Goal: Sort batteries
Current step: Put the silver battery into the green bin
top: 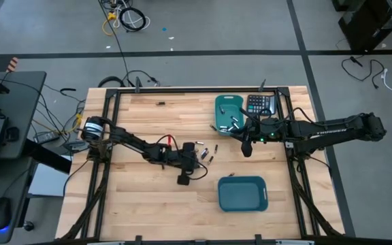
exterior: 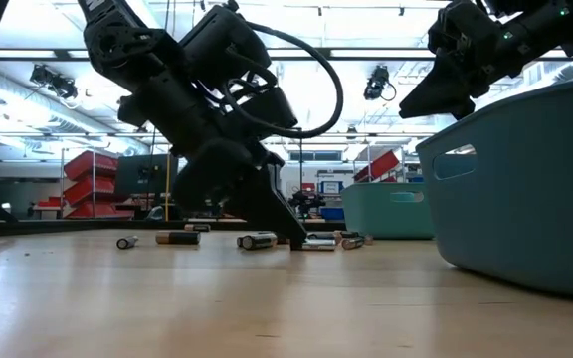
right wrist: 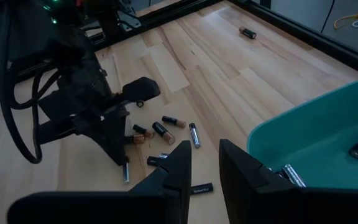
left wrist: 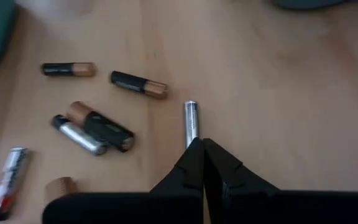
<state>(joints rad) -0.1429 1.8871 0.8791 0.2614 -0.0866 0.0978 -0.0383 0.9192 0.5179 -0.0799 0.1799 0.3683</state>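
Several loose batteries [left wrist: 101, 126] lie on the wooden table [top: 148, 197] near its middle, some black and copper, some silvery. My left gripper [left wrist: 202, 144] is shut and slants down, its tips at the near end of one silvery battery [left wrist: 191, 121] lying flat. My right gripper [right wrist: 202, 149] hangs open and holds nothing. It is above the table beside the far teal bin [top: 231, 112], which has several batteries in it. My left gripper's shut fingertips [left wrist: 194, 152] stand right at the silvery battery's near end [left wrist: 191, 138], slanting down from the table's left. The tips hide the meeting place, so I cannot tell whether they touch it. The battery lies flat on the wood.
A second teal bin [top: 242, 193] stands near the front edge, right of centre. A black calculator [top: 259, 104] lies at the far right beside the far bin. One stray battery [top: 160, 103] lies near the far edge. Bare wood stretches across the table's left and near parts.
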